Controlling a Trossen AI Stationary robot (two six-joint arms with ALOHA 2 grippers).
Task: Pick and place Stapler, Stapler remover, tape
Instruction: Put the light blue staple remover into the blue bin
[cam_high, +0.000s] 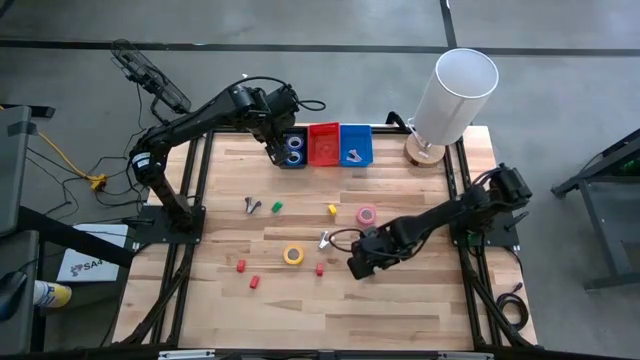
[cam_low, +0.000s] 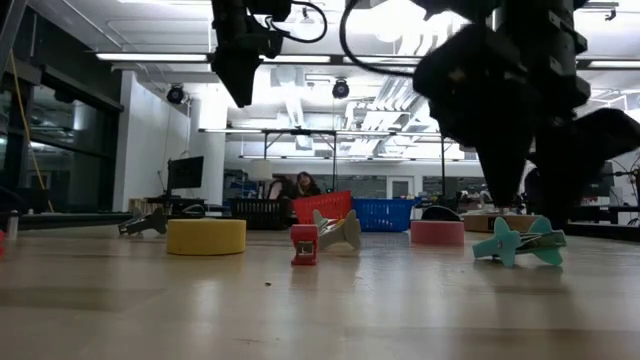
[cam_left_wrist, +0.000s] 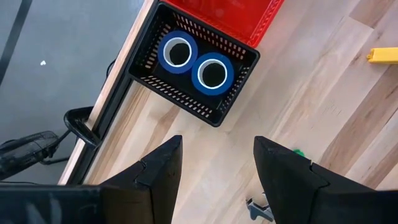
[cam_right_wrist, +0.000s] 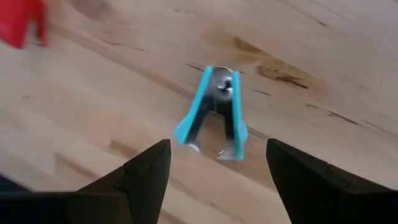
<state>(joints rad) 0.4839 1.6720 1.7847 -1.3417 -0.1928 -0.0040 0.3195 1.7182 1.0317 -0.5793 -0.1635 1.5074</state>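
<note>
My right gripper (cam_right_wrist: 217, 152) (cam_high: 358, 265) is open and hovers just above a teal stapler remover (cam_right_wrist: 214, 112) (cam_low: 520, 243) that lies flat on the wood; its fingers stand on either side without touching it. My left gripper (cam_left_wrist: 217, 146) (cam_high: 272, 150) is open, up in the air beside the black basket (cam_left_wrist: 186, 102), which holds two blue tape rolls (cam_left_wrist: 176, 53) (cam_left_wrist: 212, 73). A yellow tape roll (cam_high: 293, 254) and a pink one (cam_high: 367, 215) lie flat on the table. Two grey stapler removers (cam_high: 253, 205) (cam_high: 325, 240) also lie there.
A red bin (cam_high: 323, 143) and a blue bin (cam_high: 355, 145) stand beside the black basket at the far edge; the blue one holds a remover. A tall white cylinder (cam_high: 455, 90) stands at the far right corner. Small red, green and yellow blocks (cam_high: 241, 265) (cam_high: 277, 207) (cam_high: 331, 209) are scattered about.
</note>
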